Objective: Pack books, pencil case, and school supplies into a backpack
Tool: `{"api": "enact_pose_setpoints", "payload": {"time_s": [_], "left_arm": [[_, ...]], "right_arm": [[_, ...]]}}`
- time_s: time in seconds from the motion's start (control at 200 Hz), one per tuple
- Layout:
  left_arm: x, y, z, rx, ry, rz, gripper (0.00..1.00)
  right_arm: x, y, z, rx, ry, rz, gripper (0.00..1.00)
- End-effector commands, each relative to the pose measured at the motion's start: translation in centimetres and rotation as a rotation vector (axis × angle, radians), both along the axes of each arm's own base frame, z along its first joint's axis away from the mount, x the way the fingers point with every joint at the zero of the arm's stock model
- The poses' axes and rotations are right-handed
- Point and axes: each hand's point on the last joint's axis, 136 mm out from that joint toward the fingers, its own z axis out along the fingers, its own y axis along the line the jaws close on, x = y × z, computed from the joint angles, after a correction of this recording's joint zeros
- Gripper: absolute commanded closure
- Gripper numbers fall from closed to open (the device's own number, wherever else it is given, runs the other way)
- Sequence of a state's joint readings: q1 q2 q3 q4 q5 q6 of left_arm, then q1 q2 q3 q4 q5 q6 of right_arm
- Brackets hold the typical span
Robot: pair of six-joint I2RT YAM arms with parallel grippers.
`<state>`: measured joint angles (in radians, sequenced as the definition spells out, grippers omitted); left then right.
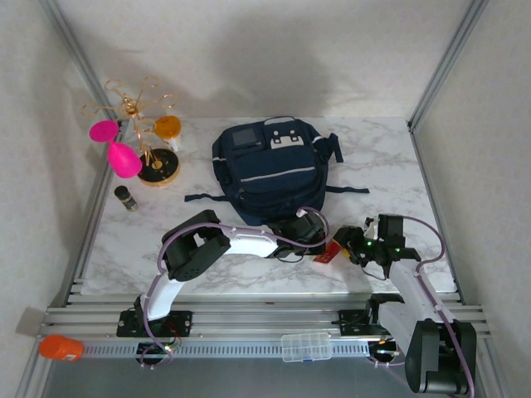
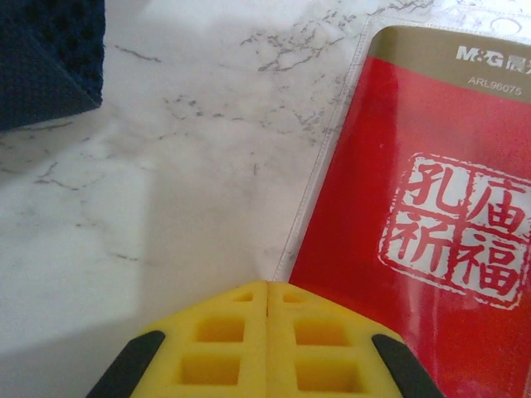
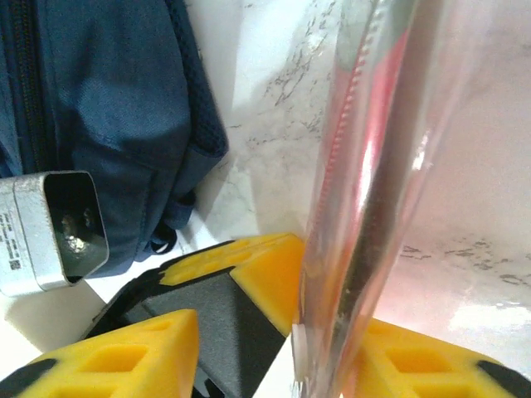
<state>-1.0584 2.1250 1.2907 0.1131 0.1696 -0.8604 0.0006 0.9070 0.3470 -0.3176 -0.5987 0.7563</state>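
Letters M&G show on the red packet beside the pressed-together left fingers; right fingers stand open around its clear edge near the backpack.

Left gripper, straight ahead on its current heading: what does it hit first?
Likely the white marble tabletop, right beside the clear-plastic edge of the red card packet. The closed left gripper could clip that edge. Depth is unclear.
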Motion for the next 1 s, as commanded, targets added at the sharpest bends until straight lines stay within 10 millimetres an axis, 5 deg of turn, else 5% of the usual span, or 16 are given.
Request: {"api": "enact_pose_setpoints", "payload": {"time_s": [0.0, 0.355, 0.571, 0.811, 0.996], "left_arm": [[0.0, 2.3, -2.3, 0.081, 0.029, 0.025, 1.0], [0.3, 1.6, 0.9, 0.049, -0.02, 0.0, 0.97], [0.5, 2.3, 7.0, 0.011, -0.118, -0.027, 0.89], [4.0, 10.0, 15.0, 0.089, -0.314, 0.046, 0.67], [10.6, 20.6, 15.6, 0.175, -0.309, 0.3, 0.5]], "right_arm": [[-0.7, 0.1, -0.8, -0.006, 0.01, 0.02, 0.62], [-0.2, -0.5, 0.3, -0.052, -0.021, 0.016, 0.88], [0.8, -1.3, 2.8, -0.115, -0.068, 0.003, 0.95], [1.8, -0.6, 7.1, -0.087, -0.152, 0.042, 0.96], [3.3, 0.7, 10.3, -0.03, -0.23, 0.111, 0.98]]}}
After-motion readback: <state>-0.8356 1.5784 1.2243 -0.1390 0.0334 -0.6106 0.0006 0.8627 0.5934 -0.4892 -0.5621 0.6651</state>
